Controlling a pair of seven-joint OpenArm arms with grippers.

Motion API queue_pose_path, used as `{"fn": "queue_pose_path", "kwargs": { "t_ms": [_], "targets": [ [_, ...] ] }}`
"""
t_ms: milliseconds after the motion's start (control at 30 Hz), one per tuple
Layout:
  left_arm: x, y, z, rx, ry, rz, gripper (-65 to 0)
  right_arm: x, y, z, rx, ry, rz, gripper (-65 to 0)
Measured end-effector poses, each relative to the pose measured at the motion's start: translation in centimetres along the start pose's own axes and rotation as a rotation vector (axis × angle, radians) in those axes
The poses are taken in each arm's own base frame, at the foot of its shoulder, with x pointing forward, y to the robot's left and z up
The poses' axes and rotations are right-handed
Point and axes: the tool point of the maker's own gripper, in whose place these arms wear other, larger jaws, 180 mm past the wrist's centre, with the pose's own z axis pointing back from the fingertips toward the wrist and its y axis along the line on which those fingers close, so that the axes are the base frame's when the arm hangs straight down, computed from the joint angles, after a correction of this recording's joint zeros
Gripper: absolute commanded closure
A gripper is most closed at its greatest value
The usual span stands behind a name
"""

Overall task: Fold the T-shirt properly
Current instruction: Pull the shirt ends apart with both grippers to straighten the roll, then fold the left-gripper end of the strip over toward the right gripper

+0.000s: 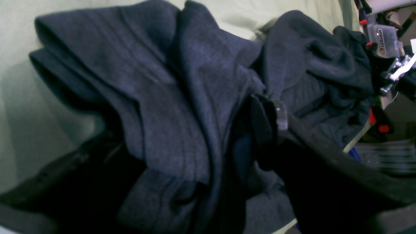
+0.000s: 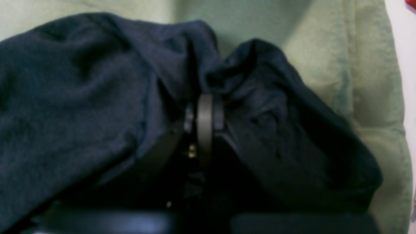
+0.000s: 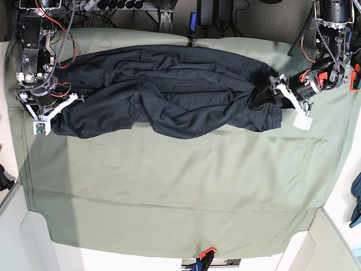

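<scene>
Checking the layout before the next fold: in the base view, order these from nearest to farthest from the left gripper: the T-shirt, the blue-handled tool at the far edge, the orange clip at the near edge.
From the left gripper:
1. T-shirt, touching it, beside it.
2. Blue-handled tool, far table edge.
3. Orange clip, near table edge.

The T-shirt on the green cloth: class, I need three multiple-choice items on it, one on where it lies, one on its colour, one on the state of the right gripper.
1. Where does the T-shirt lie on the green table cloth?
A. across the far part
B. along the near edge
C. hanging off one side

2. What colour is it?
A. red
B. dark charcoal
C. white

3. How is the right gripper?
A. wide open above the fabric
B. out of view
C. shut on the T-shirt

Answers: 1 A, the base view shows it stretched between both arms with bare cloth nearer; 2 B, dark in every view; 3 C, fabric bunches around its closed fingers.
</scene>
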Motion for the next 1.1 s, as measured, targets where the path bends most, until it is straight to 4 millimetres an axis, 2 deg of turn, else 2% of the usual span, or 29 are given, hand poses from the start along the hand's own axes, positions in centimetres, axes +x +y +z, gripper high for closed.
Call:
{"fn": "queue_pose_path", "kwargs": {
  "t_ms": [67, 100, 200, 300, 367, 467, 567, 700, 867, 933, 967, 1033, 1100],
  "targets": [
    [-0.5, 0.3, 0.0, 0.014, 0.02, 0.001, -5.1, 0.0, 0.0, 0.0, -0.001, 0.0, 0.001, 0.0],
    [-0.4, 0.3, 0.1, 0.016, 0.014, 0.004, 0.0, 0.0, 0.0, 0.0, 0.0, 0.0, 0.0, 0.0],
    [-0.3, 0.9, 0.5, 0.04, 0.012, -0.009, 0.0, 0.0, 0.0, 0.0, 0.0, 0.0, 0.0, 0.0],
    [0.8, 2.2, 1.5, 0.089, -0.067, 0.0, 0.0, 0.0, 0.0, 0.0, 0.001, -0.001, -0.001, 0.0],
    [2.0, 3.8, 3.2, 0.149, -0.128, 0.014, 0.0, 0.1, 0.1, 0.0, 0.001, -0.005, -0.001, 0.0],
    [3.2, 7.1, 7.1, 0.285, -0.184, 0.031, 0.0, 0.4, 0.2, 0.3, 0.007, -0.018, -0.007, 0.0],
    [4.7, 8.4, 9.7, 0.356, -0.233, 0.012, 0.0, 2.1, 0.5, 1.2, 0.012, -0.072, -0.013, 0.0],
    [4.8, 9.0, 10.1, 0.398, -0.215, -0.026, 0.0, 5.0, 1.1, 2.9, 0.037, -0.166, -0.02, 0.0],
    [5.9, 10.8, 12.7, 0.529, -0.152, -0.156, 0.0, 6.1, 1.3, 3.8, 0.039, -0.202, -0.013, 0.0],
    [7.5, 9.7, 13.6, 0.551, -0.143, -0.237, 0.0, 6.1, 1.3, 3.8, 0.039, -0.201, -0.013, 0.0],
    [8.6, 8.5, 13.7, 0.55, -0.151, -0.287, 0.0, 6.0, 1.3, 3.8, 0.039, -0.197, -0.013, 0.0],
    [10.6, 5.0, 13.5, 0.519, -0.183, -0.409, 0.0, 5.8, 1.3, 3.7, 0.04, -0.189, -0.014, 0.0],
    [11.7, 0.8, 12.6, 0.468, -0.204, -0.531, 0.0, 5.7, 1.4, 3.7, 0.041, -0.186, -0.014, 0.0]
  ]
}}
